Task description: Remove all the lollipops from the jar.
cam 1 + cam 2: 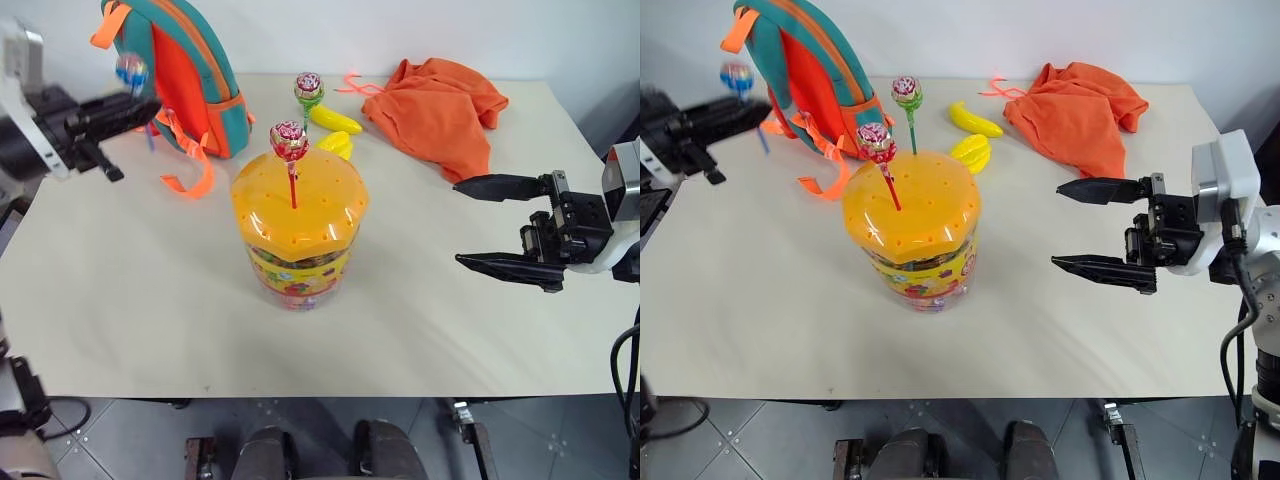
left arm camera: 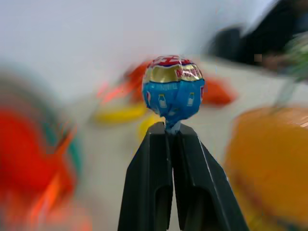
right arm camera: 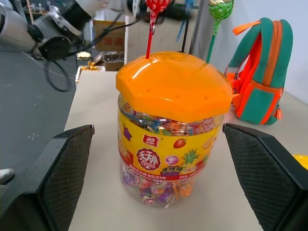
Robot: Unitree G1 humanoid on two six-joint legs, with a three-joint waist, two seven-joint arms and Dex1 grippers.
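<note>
Two wrapped lollipops, red and pink-green, were left upright in the clear jar's orange lid, between the open right gripper and the left gripper clamped on the blue lollipop.

In the left wrist view everything behind the blue-wrapped round lollipop is smeared: the orange domed jar lid and the teal-and-orange backpack are soft blobs. The lollipop's stick is hidden between the closed black fingers. In the right wrist view the red lollipop and the green-stick lollipop are cut off by the picture's edge. The left gripper's arm runs off the left eye view's side.
</note>
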